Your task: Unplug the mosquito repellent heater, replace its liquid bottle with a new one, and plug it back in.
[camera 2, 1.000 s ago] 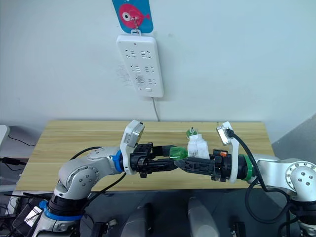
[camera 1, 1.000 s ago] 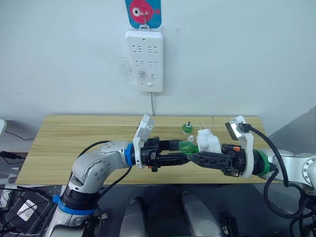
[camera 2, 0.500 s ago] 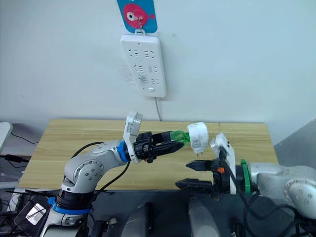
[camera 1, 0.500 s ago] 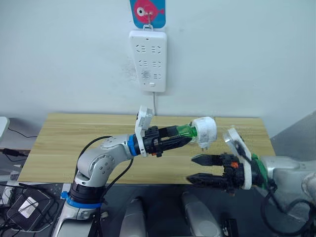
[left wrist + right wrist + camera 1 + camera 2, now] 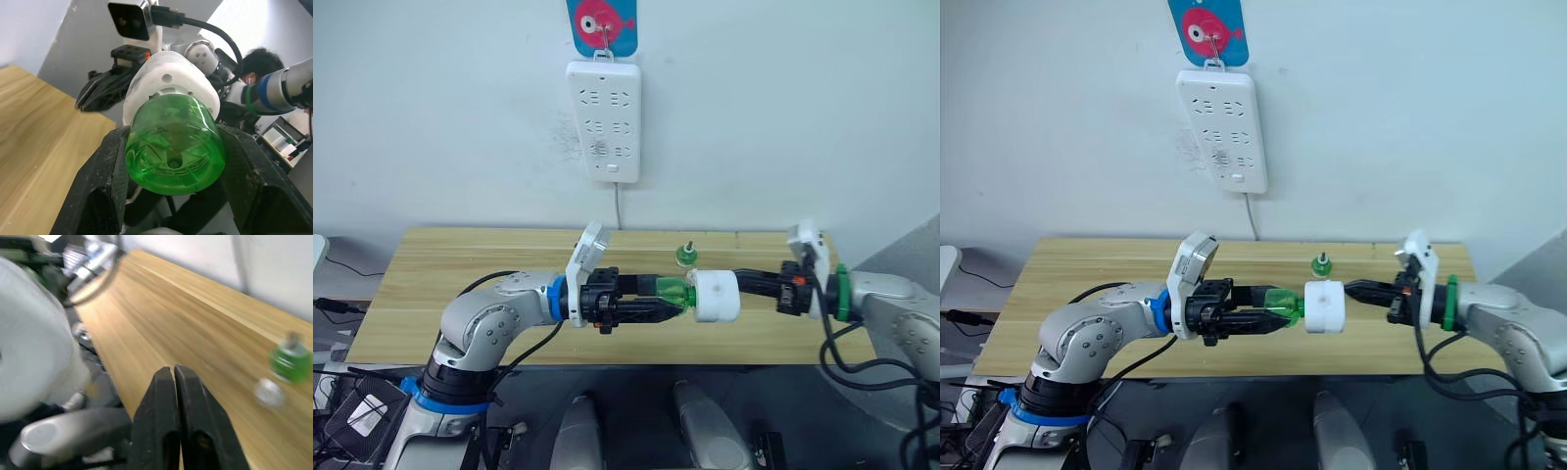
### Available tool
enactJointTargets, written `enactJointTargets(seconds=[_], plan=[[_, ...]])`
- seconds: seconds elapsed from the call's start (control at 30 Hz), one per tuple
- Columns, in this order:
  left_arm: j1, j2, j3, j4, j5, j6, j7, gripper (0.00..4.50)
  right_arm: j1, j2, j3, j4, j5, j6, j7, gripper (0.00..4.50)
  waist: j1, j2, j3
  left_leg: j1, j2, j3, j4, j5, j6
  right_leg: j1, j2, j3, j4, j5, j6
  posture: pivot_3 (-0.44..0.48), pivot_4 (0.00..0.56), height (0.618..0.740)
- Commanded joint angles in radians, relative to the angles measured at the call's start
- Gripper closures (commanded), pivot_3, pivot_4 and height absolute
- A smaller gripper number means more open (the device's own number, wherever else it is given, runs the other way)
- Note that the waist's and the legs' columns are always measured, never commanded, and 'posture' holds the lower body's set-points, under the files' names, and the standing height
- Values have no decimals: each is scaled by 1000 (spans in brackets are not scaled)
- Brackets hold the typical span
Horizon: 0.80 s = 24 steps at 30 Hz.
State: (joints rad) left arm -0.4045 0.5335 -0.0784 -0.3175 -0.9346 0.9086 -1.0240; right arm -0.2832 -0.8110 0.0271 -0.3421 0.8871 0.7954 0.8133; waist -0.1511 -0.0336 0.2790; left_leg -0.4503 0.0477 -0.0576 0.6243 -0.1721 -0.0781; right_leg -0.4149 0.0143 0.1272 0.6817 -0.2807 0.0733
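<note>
Right now the left pincer (image 5: pixel 651 299) is clamped on the new one (image 5: pixel 674 292), a glossy clear-green bottle seated in the smooth, rounded white mosquito repellent heater (image 5: pixel 716 296), held above the wooden table (image 5: pixel 460 274). The right pincer (image 5: pixel 174 382), fingers pressed together on nothing, seems just beside the heater. Gripped only by slick curved plastic, the pair could twist loose; its liquid bottle (image 5: pixel 685 256) stands on the table behind.

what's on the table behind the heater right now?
Behind the mosquito repellent heater, a small green bottle with a thin dark stem stands upright on the wooden table. A small pale cap lies beside it in the right wrist view; the heater partly hides it from the head camera.
</note>
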Motion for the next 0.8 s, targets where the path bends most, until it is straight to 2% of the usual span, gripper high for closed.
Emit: enactJointTargets(seconds=[0.03, 0.13, 0.23, 0.37, 0.57, 0.8], plan=[[-4, -7, 16, -36, -21, -9, 4, 2221, 5, 0, -15, -107, 74, 60, 28, 4500, 6, 0, 0, 0, 0, -1, 0, 0, 0, 0, 0, 0, 0, 0, 0, -236, 252, 736], [-2, -21, 25, -16, 0, -32, 26, 2221, 25, -10, -50, -198, 186, 138, 14, 4500, 14, 0, 0, -1, 0, -1, 0, 0, 0, 0, 0, -1, 0, 0, 1, -235, 254, 736], [9, -24, -2, 9, 89, -115, 28, 2221, 32, -22, -93, -270, 316, 196, -21, 4500, 12, 0, 0, -1, 0, -1, 1, 0, 0, 0, 0, -1, -1, 0, 1, -240, 257, 736], [14, -40, -20, 41, 150, -179, 21, 2221, 10, -26, -125, -287, 419, 230, -86, 4500, 7, 0, 0, 0, 0, 0, 2, 0, 0, 1, 0, 0, -1, 0, 0, -247, 258, 736], [29, -38, -46, 31, 165, -190, -16, 2221, -99, 11, -161, -202, 531, 225, -233, 4500, 5, 0, 0, 0, 0, 1, 4, 0, 0, 1, 0, 2, -1, 0, 0, -248, 258, 736], [41, 0, -50, -5, 129, -138, -62, 2221, -164, 82, -196, -46, 465, 180, -368, 4500, 5, 0, 0, -1, 0, 0, 2, 0, 0, 0, 0, 1, -1, 0, 0, -246, 258, 736]])
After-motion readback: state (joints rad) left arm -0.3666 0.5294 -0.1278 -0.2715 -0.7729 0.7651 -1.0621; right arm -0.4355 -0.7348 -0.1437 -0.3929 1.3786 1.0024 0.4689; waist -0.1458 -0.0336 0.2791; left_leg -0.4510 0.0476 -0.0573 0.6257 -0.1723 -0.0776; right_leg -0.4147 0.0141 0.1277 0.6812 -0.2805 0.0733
